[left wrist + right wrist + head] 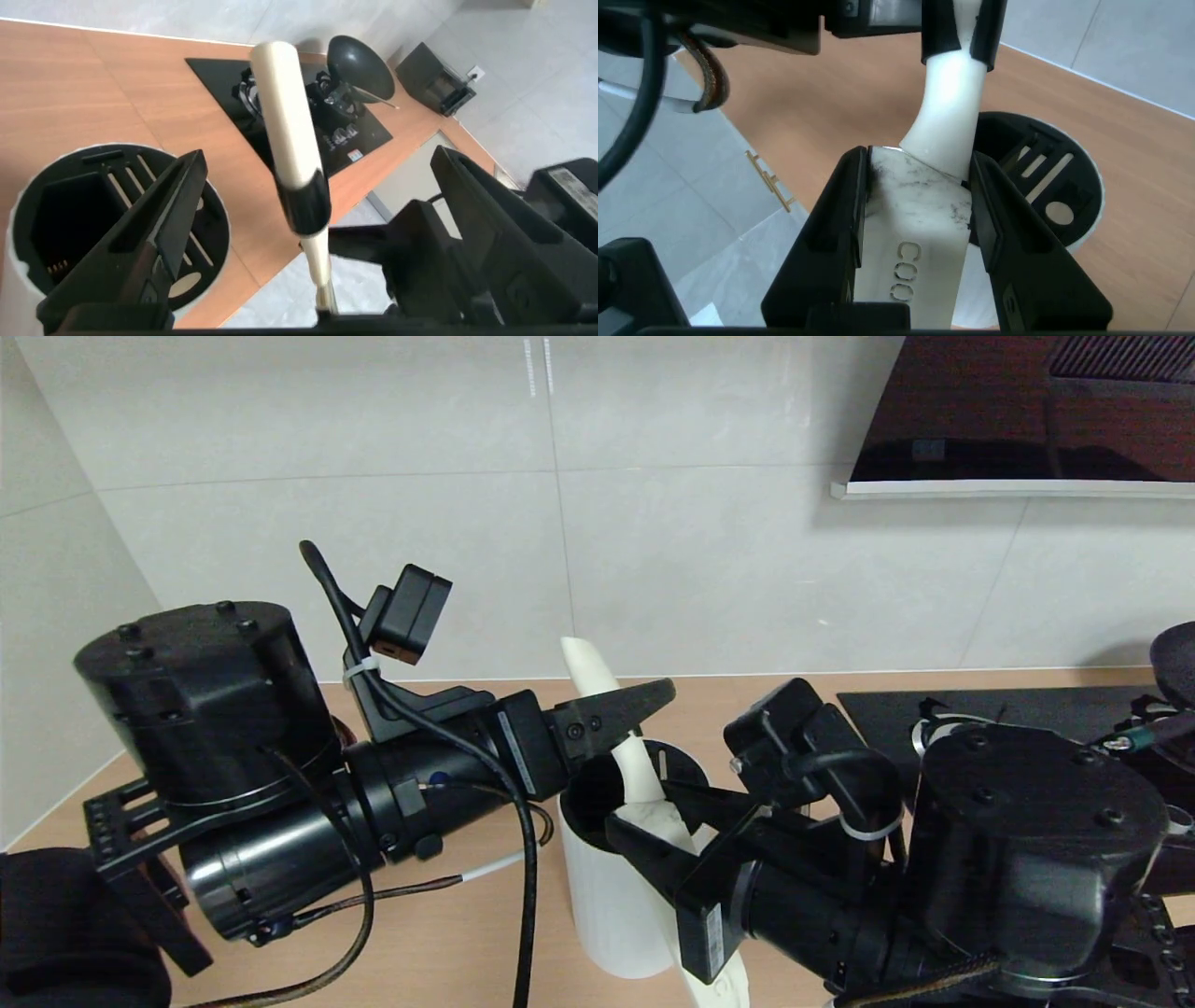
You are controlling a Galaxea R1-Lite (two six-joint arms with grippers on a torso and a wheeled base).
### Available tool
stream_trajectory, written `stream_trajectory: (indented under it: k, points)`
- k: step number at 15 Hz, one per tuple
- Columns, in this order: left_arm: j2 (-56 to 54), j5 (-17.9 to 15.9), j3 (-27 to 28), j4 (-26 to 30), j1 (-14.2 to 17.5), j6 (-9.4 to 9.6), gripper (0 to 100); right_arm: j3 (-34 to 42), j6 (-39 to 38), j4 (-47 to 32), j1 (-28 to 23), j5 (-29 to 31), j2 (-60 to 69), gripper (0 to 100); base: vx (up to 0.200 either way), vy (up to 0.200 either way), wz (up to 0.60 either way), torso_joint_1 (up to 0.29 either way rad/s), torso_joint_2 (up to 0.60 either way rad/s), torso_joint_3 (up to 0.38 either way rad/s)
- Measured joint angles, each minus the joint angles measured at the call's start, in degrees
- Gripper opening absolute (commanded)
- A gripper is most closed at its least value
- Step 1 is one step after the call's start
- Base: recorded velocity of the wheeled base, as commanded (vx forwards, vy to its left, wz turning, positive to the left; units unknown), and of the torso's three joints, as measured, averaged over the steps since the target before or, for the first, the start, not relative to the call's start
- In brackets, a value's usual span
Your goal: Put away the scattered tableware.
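Utensil (590, 667): smooth cream handle, flat marbled blade; it stood steep at frame centre, handle up.
Right tool (920, 166): pinched the blade.
Left tool (318, 163): spread around the handle.
Key relation: we judged that the blade must go down into the white round holder (607, 905), just beside it on the wooden tabletop (448, 933).

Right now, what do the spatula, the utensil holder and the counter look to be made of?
Spatula: probably melamine or plastic, cream, smooth, with grey marble-like veining on the blade.
Utensil holder: likely matte white plastic or coated metal; black slotted insert.
Counter: wood-look laminate, judging by the even, faint grain and satin sheen.
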State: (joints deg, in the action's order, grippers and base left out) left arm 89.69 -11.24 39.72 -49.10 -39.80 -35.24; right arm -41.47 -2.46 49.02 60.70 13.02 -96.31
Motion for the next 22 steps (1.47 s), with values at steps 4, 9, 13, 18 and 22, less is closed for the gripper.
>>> stream_trajectory:
  k: [4, 9, 13, 18, 22]
  points:
    - [0.5, 0.0, -0.1, 0.0, 0.0, 0.00, 0, 0.0, 0.1, 0.0, 0.5, 0.0, -0.1, 0, 0.000, 0.000, 0.00, 0.000, 0.00, 0.000]
    - [1.0, -0.1, -0.1, 0.0, 0.0, 0.00, 0, 0.2, 0.1, 0.0, 0.6, 0.1, -0.1, 0, 0.000, 0.000, 0.00, 0.000, 0.00, 0.000]
    - [1.3, -0.1, 0.0, 0.0, 0.0, 0.00, 0, 0.1, 0.0, 0.1, 0.4, 0.2, -0.1, 0, 0.000, 0.000, 0.00, 0.000, 0.00, 0.000]
    - [1.3, 0.0, 0.1, 0.0, 0.0, 0.00, 0, 0.0, 0.0, 0.2, 0.2, 0.2, -0.2, 0, 0.000, 0.000, 0.00, 0.000, 0.00, 0.000]
    - [1.0, 0.0, 0.2, 0.0, 0.0, 0.02, 0, 0.0, 0.0, 0.3, 0.3, 0.2, -0.2, 0, 0.000, 0.000, 0.00, 0.000, 0.00, 0.000]
